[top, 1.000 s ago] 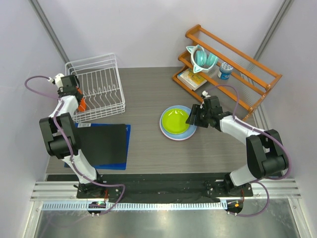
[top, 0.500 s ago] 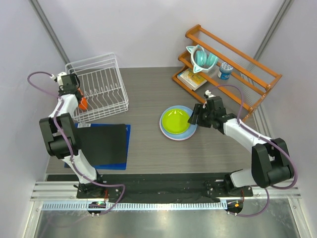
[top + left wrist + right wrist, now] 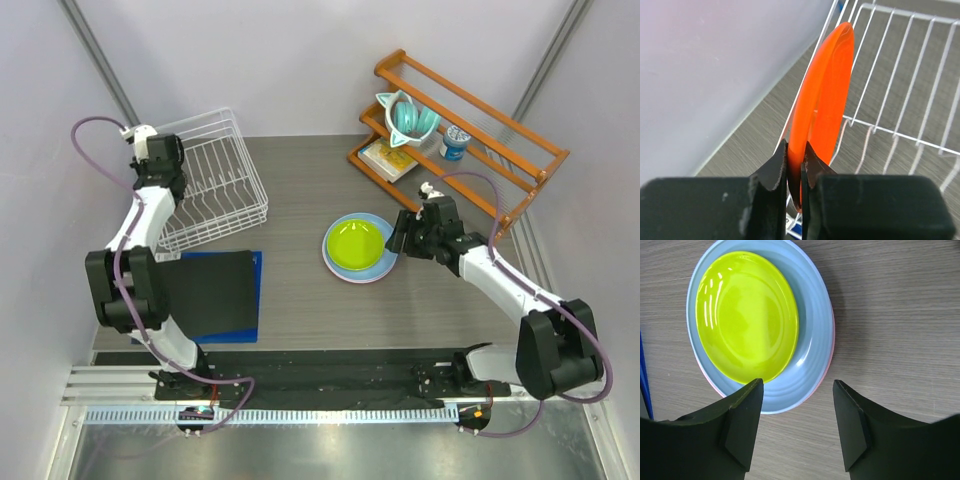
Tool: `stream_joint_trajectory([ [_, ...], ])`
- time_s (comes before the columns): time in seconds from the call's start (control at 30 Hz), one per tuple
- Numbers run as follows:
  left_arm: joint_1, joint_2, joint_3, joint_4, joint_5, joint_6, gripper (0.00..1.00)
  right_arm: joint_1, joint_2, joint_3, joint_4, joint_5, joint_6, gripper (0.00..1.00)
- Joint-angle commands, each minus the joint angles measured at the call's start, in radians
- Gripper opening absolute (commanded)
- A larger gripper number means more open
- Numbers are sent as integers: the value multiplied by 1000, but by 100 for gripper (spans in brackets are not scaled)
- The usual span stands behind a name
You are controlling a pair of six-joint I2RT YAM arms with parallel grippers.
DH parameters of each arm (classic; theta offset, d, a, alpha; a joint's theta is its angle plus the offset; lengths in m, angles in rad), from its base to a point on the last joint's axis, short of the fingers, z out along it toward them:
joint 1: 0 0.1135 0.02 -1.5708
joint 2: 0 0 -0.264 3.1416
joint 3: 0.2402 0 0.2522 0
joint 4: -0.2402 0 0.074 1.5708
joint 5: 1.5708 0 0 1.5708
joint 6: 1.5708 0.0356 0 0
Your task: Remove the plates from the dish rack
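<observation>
The green plate, blue plate and pink plate lie stacked (unloaded) beneath the parted right gripper. The left gripper pinches the last one, the orange plate, at the dish rack.

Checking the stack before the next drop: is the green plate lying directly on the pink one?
No: the green plate rests directly on the blue plate.

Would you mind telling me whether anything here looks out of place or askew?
The dish rack sits askew at the far left, turned at an angle to the table edge, while the left gripper pinches the orange plate at its side. Nothing else stands out.
</observation>
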Motion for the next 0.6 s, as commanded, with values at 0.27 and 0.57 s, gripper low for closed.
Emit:
stream_joint_trajectory([
  [0.27, -79, -350, -45, -155, 372, -156, 0, -4, -228, 9, -62, -85, 48, 65],
  [0.57, -277, -476, -319, -27, 838, -372, 0, 42, -330, -54, 67, -263, 184, 68],
])
